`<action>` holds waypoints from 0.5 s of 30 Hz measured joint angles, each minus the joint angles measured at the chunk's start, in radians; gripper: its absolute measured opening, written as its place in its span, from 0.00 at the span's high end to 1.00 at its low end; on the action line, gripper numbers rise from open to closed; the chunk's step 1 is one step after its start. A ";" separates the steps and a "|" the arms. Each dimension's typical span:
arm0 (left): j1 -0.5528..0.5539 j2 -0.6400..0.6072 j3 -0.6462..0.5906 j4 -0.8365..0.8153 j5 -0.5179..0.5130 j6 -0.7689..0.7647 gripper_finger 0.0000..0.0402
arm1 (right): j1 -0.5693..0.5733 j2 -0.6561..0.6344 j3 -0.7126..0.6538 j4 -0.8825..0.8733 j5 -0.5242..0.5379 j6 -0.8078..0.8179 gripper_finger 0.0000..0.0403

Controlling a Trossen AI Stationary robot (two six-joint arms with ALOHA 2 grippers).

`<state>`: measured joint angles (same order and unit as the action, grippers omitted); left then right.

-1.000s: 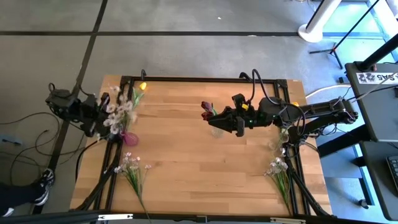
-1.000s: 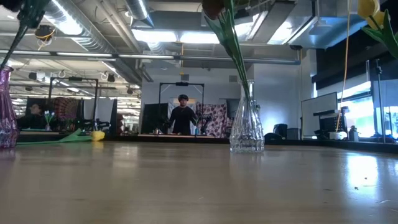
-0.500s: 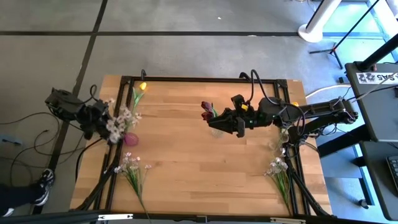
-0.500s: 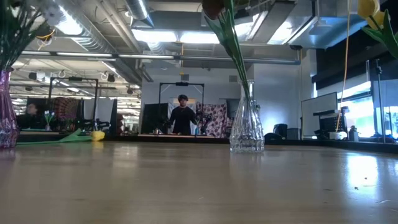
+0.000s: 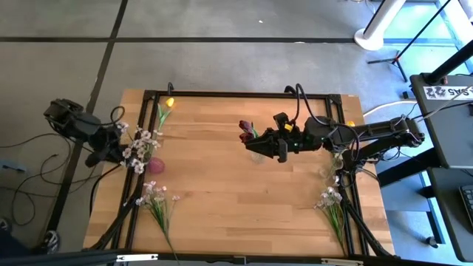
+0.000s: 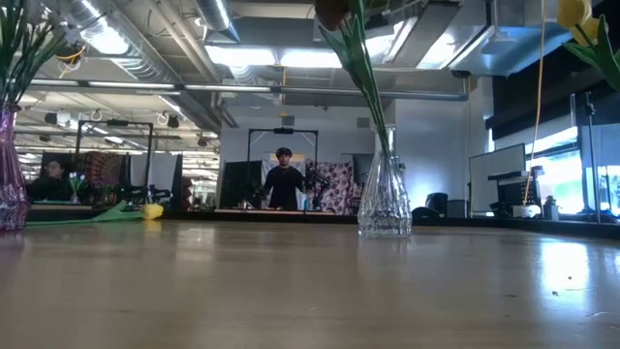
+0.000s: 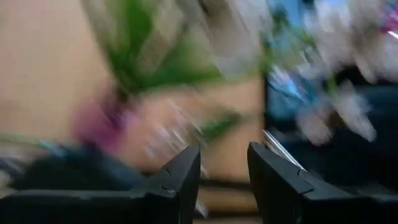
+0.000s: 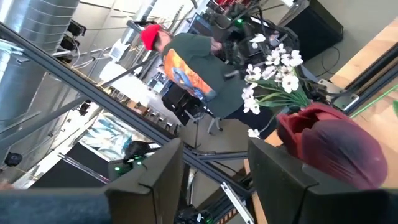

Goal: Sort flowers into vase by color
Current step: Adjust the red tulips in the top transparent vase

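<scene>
Three vases stand on the desk (image 5: 222, 185): a purple vase (image 5: 155, 165) holding white sprigs (image 5: 137, 144), a clear vase (image 5: 257, 154) holding a maroon tulip (image 5: 245, 130), and another clear vase at the right. Left end effector (image 5: 111, 151) is beside the sprigs, fingers narrowly apart, empty. Right end effector (image 5: 277, 144) is at the maroon tulip's vase, fingers apart.

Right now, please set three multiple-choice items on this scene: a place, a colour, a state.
1. The yellow tulip lies: A on the floor; B flat on the wooden table; C on a chair.
2. The glass vase holding the white-pink blossom sprigs is: A purple; B blue; C black.
3. The left gripper and right gripper are: A open; B shut; C out of view.
Key: B, it lies by the table's edge; A, purple shows under the sprigs; A, both wrist views show fingers apart.
</scene>
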<state>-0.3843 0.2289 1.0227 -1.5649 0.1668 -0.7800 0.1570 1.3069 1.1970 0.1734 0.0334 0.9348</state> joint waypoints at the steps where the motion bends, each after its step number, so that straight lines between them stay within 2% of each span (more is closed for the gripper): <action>1: 0.000 0.018 0.012 -0.008 0.050 -0.032 0.68 | 0.000 0.007 0.000 0.002 0.000 0.000 0.55; 9: 0.000 0.125 0.021 -0.006 0.298 -0.300 0.68 | 0.000 0.038 0.000 -0.015 -0.007 0.000 0.55; 15: 0.000 0.156 0.021 0.018 0.481 -0.480 0.68 | 0.000 0.041 0.000 -0.147 -0.041 0.001 0.55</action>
<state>-0.3843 0.3847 1.0438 -1.5468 0.6474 -1.2605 0.1570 1.3475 1.1973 0.0265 -0.0081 0.9355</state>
